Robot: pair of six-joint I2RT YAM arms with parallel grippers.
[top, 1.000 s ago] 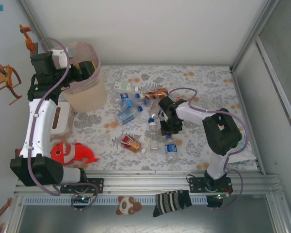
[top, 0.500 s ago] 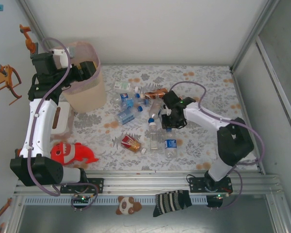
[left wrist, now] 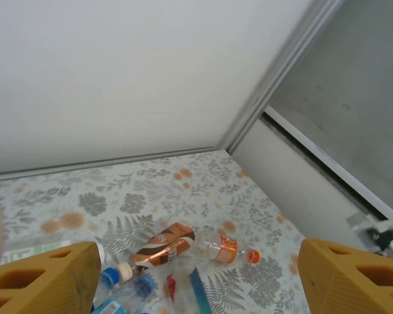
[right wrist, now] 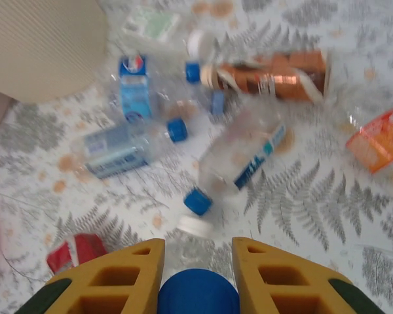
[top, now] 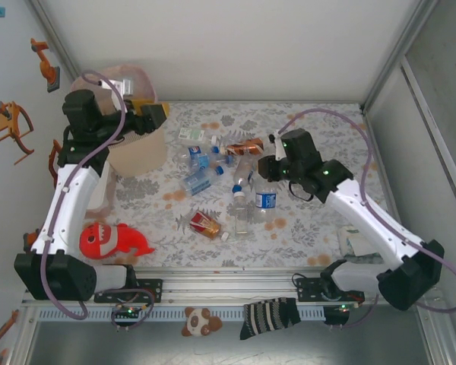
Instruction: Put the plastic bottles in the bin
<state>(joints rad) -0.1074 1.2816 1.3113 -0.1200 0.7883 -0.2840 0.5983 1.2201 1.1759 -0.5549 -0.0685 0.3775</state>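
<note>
My right gripper (top: pixel 267 172) (right wrist: pixel 198 260) is shut on the blue cap (right wrist: pixel 198 292) of a clear bottle with a blue label (top: pixel 266 200), which hangs above the table. Several more plastic bottles lie in a loose pile (top: pixel 213 163): a brown-orange one (top: pixel 240 145) (left wrist: pixel 160 247) (right wrist: pixel 272 75), a clear blue-label one (right wrist: pixel 242 157), a blue one (right wrist: pixel 114 152) and one with an orange label (left wrist: pixel 226 248). A red-label bottle (top: pixel 205 224) lies nearer. My left gripper (top: pixel 153 115) (left wrist: pixel 196 281) is open and empty, just right of the bin's rim. The beige bin (top: pixel 137 152) (right wrist: pixel 42 46) stands at the far left.
A red toy shark (top: pixel 114 239) lies at the near left beside a white box (top: pixel 99 196). A pale packet (top: pixel 357 245) sits at the near right under my right arm. Walls close the back and both sides. A sock (top: pixel 270 315) and panda toy (top: pixel 200 322) lie below the front rail.
My right gripper has lifted the blue-label bottle off the table and carried it back and up as the arm stretched out. My left gripper has shifted slightly right by the bin's rim.
</note>
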